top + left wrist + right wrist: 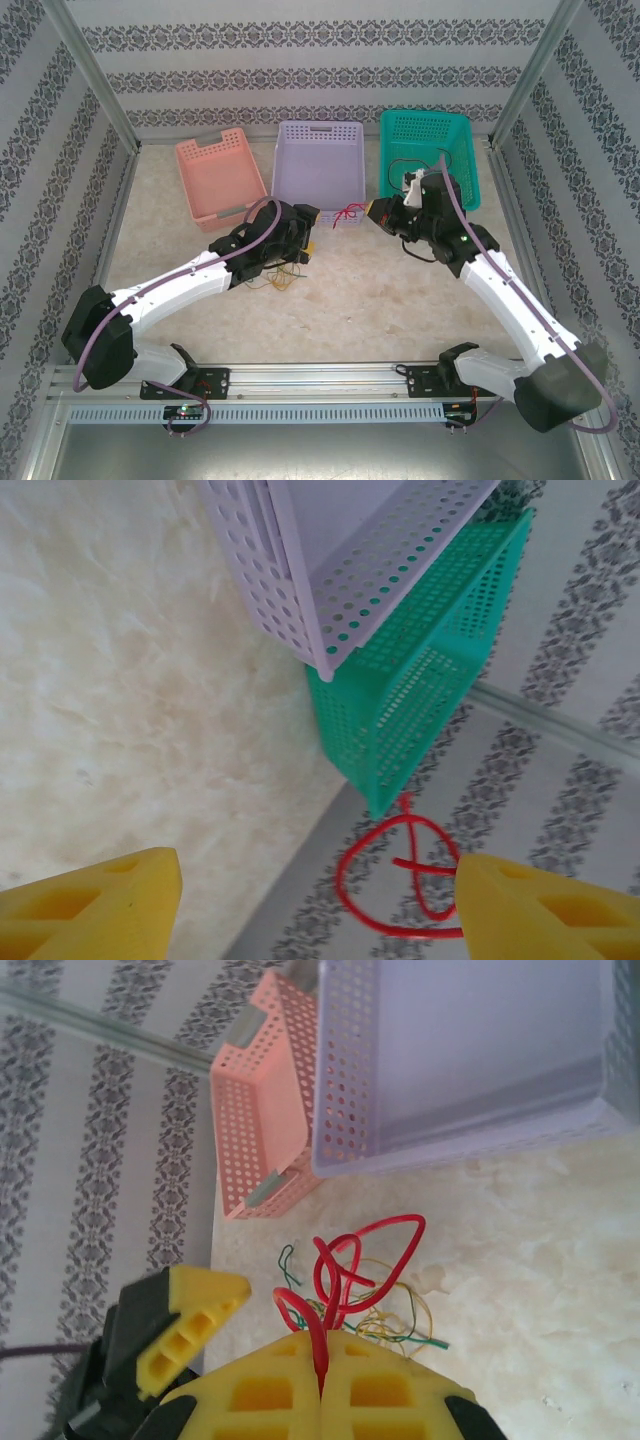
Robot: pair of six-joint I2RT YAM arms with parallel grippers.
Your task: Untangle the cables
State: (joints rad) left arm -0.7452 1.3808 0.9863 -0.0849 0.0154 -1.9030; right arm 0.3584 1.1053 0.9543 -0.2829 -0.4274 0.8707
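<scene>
- The red cable (322, 1335) is pinched right between the closed yellow fingers of the right end effector (322, 1360). Its loops stick up out of the grip, toward the front of the lilac basket (470, 1080).
- From above, that red cable (348, 212) sits just in front of the lilac basket (318, 160), between the two end effectors.
- The other cables (400, 1328), green and yellowish, are bunched in a loose tangle on the tabletop (540, 1280) in front and to the left of the red loops. In the top view the tangle (285, 275) lies under the left arm's wrist.
- The left end effector (318, 880) has its fingers spread wide with nothing between them. The red cable (341, 880) curls just beyond them, close to the right-hand finger.
- The pink basket (215, 175), lilac basket and teal basket (430, 150) stand in a row at the far side of the tabletop (380, 300).
- There's a thin dark loop inside the teal basket, maybe another cable, but it's too small to be sure.
</scene>
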